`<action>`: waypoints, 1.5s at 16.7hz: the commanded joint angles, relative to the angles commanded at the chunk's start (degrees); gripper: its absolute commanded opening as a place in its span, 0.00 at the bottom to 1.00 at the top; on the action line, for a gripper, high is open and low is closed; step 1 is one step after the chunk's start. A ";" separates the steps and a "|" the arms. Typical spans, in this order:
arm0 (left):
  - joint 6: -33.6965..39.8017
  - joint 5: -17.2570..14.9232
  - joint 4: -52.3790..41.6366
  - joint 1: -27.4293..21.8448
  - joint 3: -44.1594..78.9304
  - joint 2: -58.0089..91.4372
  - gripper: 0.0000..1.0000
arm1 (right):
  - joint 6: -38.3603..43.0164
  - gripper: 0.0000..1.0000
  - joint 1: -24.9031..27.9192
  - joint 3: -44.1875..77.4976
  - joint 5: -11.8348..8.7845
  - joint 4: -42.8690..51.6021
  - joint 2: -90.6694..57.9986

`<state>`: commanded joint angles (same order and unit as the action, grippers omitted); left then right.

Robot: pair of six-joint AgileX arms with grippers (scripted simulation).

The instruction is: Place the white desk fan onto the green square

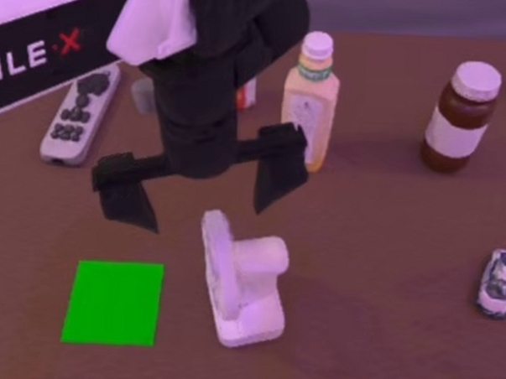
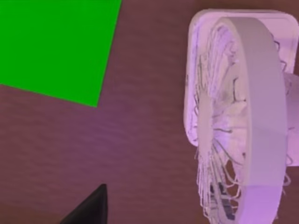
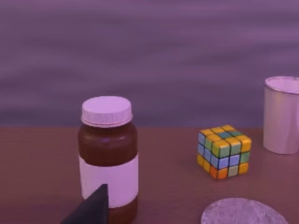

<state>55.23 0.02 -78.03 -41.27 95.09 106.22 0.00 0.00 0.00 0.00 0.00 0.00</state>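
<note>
The white desk fan (image 1: pixel 241 277) stands on the brown table near the middle front, its round grilled head (image 2: pixel 238 121) facing the left side. The green square (image 1: pixel 114 303) lies flat to the fan's left, apart from it. My left gripper (image 1: pixel 203 212) hangs open just behind the fan with its black fingers spread wide and nothing between them. One left fingertip (image 2: pixel 91 210) shows in the left wrist view, beside the fan head and the green square (image 2: pixel 56 44). My right arm is out of the top view. One right fingertip (image 3: pixel 93 207) shows, with nothing held.
A grey remote (image 1: pixel 78 115) lies at the back left. A peach bottle (image 1: pixel 310 100) stands right behind the left gripper. A brown jar (image 1: pixel 459 119) is at the back right and a small toy car (image 1: pixel 497 282) at the right edge. A colour cube (image 3: pixel 223 150) and a cup (image 3: pixel 281 114) lie before the right wrist.
</note>
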 joint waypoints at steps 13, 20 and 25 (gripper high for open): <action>0.88 -0.01 6.07 -0.46 -5.07 1.89 1.00 | 0.00 1.00 0.00 0.00 0.00 0.00 0.00; 0.93 -0.01 10.05 -0.53 -8.77 2.19 1.00 | 0.00 1.00 0.00 0.00 0.00 0.00 0.00; 0.93 -0.01 10.05 -0.53 -8.77 2.19 0.62 | 0.00 1.00 0.00 0.00 0.00 0.00 0.00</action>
<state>56.17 0.01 -67.98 -41.80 86.32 108.41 0.00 0.00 0.00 0.00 0.00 0.00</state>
